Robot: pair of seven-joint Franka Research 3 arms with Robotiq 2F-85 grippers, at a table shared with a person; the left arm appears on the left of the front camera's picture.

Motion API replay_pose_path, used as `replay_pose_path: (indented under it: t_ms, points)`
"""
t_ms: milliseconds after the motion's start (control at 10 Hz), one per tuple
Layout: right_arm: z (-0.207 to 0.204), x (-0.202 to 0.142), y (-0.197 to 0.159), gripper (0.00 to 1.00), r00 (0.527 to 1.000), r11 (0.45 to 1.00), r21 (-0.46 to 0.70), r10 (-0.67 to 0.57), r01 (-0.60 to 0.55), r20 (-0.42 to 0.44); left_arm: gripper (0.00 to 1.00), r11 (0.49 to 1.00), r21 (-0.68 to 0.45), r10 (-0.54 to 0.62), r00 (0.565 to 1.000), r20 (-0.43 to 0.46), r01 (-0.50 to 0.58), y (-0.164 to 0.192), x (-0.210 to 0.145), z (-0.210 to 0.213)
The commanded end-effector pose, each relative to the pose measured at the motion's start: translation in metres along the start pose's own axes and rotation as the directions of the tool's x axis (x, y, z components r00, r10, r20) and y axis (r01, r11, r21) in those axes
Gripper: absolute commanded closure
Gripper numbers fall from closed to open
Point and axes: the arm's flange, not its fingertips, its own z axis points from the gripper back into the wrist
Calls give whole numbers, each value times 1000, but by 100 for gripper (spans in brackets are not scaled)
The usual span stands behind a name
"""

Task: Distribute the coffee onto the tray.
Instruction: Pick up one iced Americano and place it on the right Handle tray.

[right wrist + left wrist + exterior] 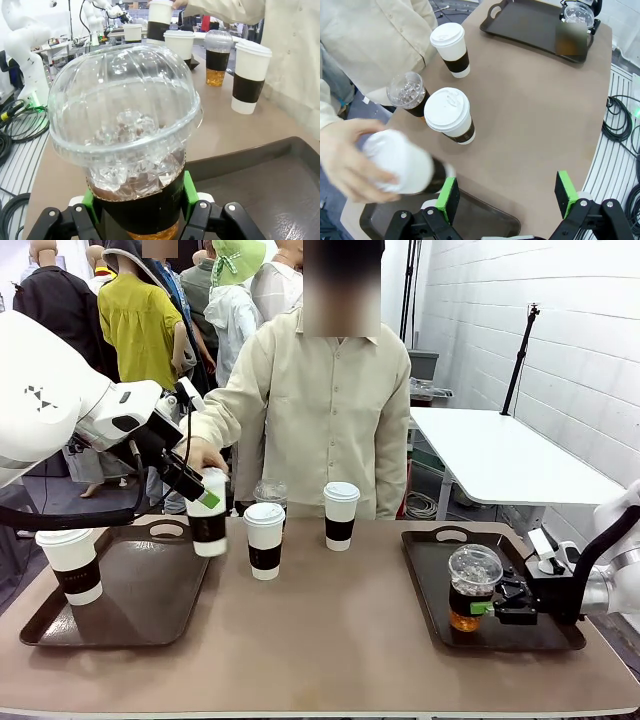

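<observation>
A person's hand [350, 160] holds a white paper cup [208, 525] with a dark band over the right edge of the left tray [140, 610]. My left gripper [507, 192] is open, and this cup [402, 162] sits just outside one of its green pads [447, 197]. Another white cup [72, 565] stands on the left tray. Two white cups [265, 540] [340, 515] and a clear dome-lidded cup [270, 492] stand mid-table. My right gripper [500, 608] is shut on a dome-lidded cup [125, 130] of amber liquid on the right tray [520, 635].
The person stands at the far side behind the middle cups, one arm reaching toward the left tray. Bare tabletop [330, 630] lies between the two trays. A white side table [500, 455] stands at the back right. Cables [620, 130] lie on the floor beside the table.
</observation>
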Motion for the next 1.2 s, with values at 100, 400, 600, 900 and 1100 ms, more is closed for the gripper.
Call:
replay_pose_path:
  t_ms: [100,400,600,900,1100]
  points:
    - [-2,-1,-10,28,997,1000,-14,20,-19,69,0,1000,-8,-5,1000,5,5,2,-1,0]
    - [-4,-6,-11,8,998,1000,-1,-17,17,64,0,1000,-8,-5,1000,5,5,2,-1,0]
    - [-5,-5,-12,0,997,999,0,-34,34,64,0,1000,-8,-5,1000,5,5,2,-1,0]
    - [-6,-3,-12,0,997,998,7,-62,61,55,0,1000,-8,-5,1000,5,5,2,-1,0]
    - [-2,-5,-7,0,995,996,2,-84,84,50,0,1000,-8,-5,1000,5,5,2,-1,0]
